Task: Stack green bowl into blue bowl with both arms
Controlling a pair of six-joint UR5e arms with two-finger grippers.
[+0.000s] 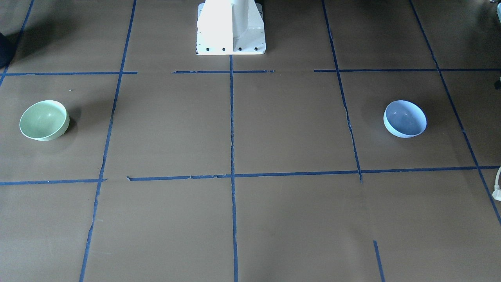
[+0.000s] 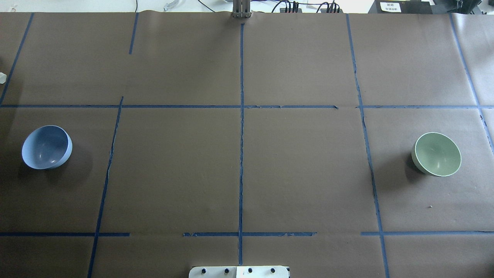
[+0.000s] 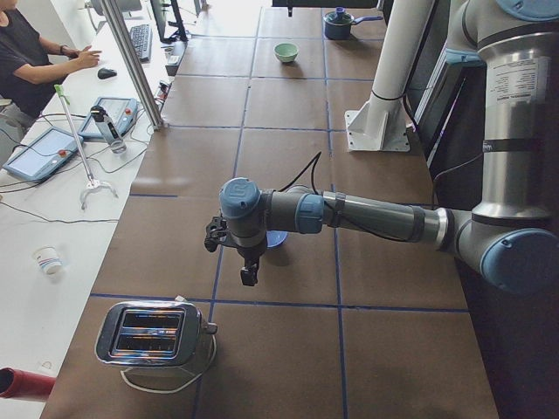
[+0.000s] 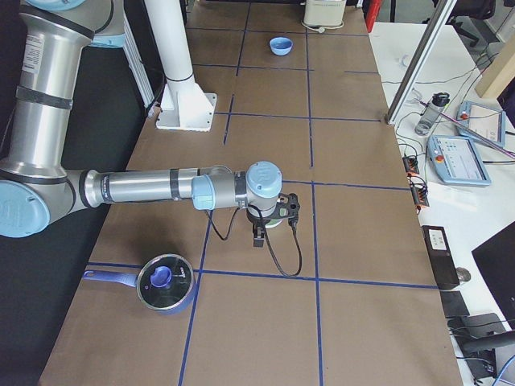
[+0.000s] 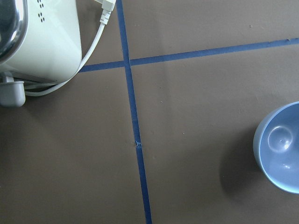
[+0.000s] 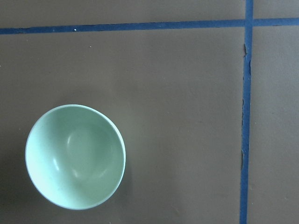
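Finding the green bowl (image 2: 436,159) sitting upright and alone on the robot's right side of the table (image 2: 173,173): round, smooth and glossy, pale mint with a thin lighter rim. Seeing it low and left in the right wrist view, mouth facing the camera, lying near two crossing blue tape lines (image 2: 241,154) but touching neither.

Locating the blue bowl (image 2: 46,147) well apart from it, at the opposite end on the robot's left. Sitting upright likewise, a periwinkle hemisphere of the same size, lighter on its outer wall and catching small highlights in its hollow. Noting both bowls lying in the middle row of the tape grid, each in its own square.

Watching the left arm (image 3: 376,218), a silver-grey tube with light blue joint caps, reaching low across the table, with the black left gripper (image 3: 249,272) hanging near the blue bowl, which is peeking out behind the wrist. Seeing the right arm (image 4: 145,189) reaching the same way, with the right gripper (image 4: 259,236) pointing down by the green bowl. Failing to tell whether either claw is released or clenched.

Spotting matte brown paper covering the table, its tape fraying in places. Noting a chrome-topped, cream-sided toaster (image 3: 153,333) with a white cord (image 5: 93,42) looping round it. Finding a blue saucepan (image 4: 165,283) with a knobbed lid and a white bolted pedestal (image 1: 231,27).
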